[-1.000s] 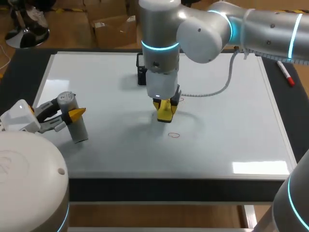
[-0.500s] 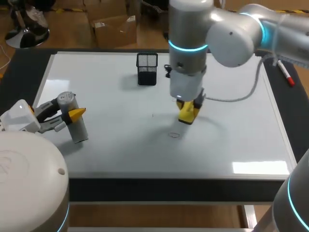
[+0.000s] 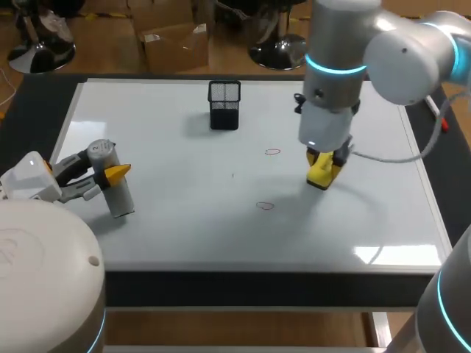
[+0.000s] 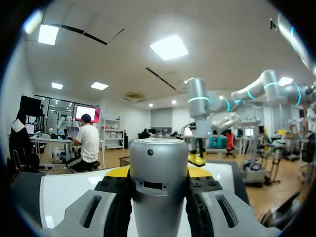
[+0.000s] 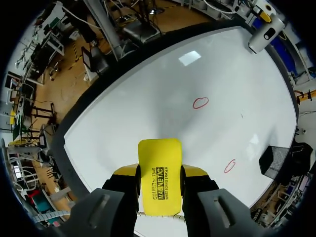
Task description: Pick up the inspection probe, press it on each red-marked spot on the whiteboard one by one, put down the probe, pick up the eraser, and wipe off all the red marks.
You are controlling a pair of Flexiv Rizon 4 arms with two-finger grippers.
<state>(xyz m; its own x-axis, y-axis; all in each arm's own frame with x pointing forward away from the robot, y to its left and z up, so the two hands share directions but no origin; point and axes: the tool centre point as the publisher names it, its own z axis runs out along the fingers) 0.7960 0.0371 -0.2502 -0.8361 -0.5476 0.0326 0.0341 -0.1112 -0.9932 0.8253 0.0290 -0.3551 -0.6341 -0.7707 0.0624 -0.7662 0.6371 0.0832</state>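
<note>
Probe (image 4: 158, 158), clamped in left hand (image 4: 158, 173), blocks the middle of the lab in its wrist view; right hand (image 5: 159, 170) grips eraser (image 5: 159, 180).

Eraser (image 5: 159, 173) underside out of sight

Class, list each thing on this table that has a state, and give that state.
left gripper: shut on the inspection probe
inspection probe: upright, base off the whiteboard
right gripper: shut on the eraser
far red mark: unwiped
near red mark: unwiped
mesh holder: upright
</note>
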